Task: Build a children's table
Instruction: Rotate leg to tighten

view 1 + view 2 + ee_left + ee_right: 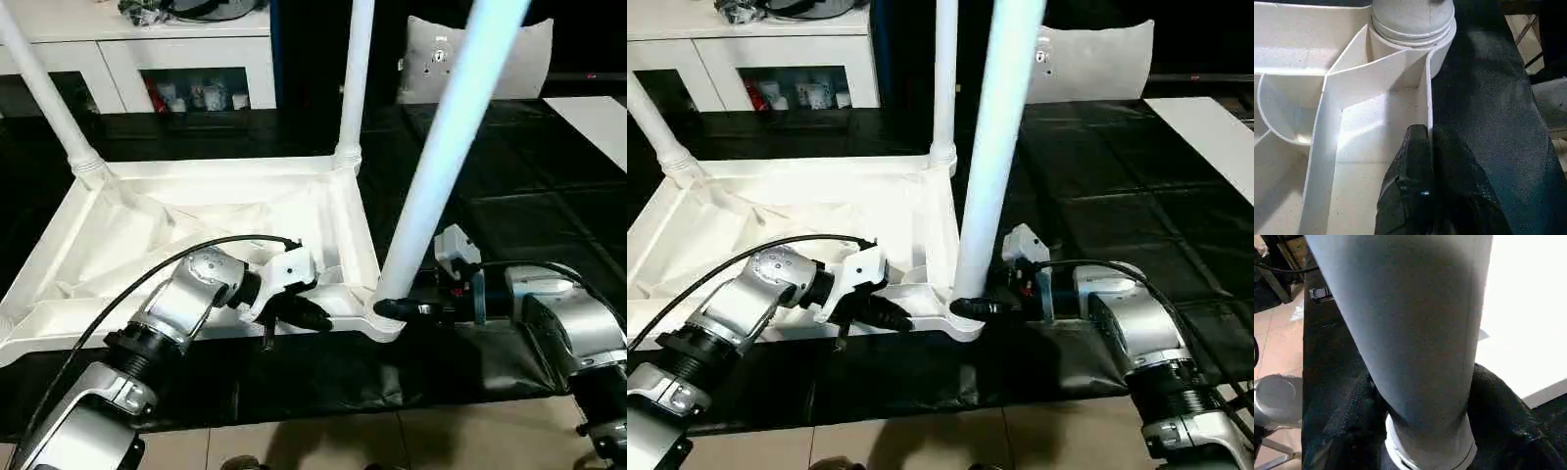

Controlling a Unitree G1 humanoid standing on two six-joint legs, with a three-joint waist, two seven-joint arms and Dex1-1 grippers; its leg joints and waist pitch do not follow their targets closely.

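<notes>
The table top (147,235) lies upside down on the black-covered work table. A tall leg (431,166) stands at its five o'clock corner. The right gripper (392,308) pinches the leg's bottom. The left gripper (309,315) has jaws pressed together on the top's rim.

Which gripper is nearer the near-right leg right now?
Right. The right gripper has its fingers around the near-right leg at its base by the corner socket. The left gripper is beside it, pinching the tabletop's near rim.
</notes>
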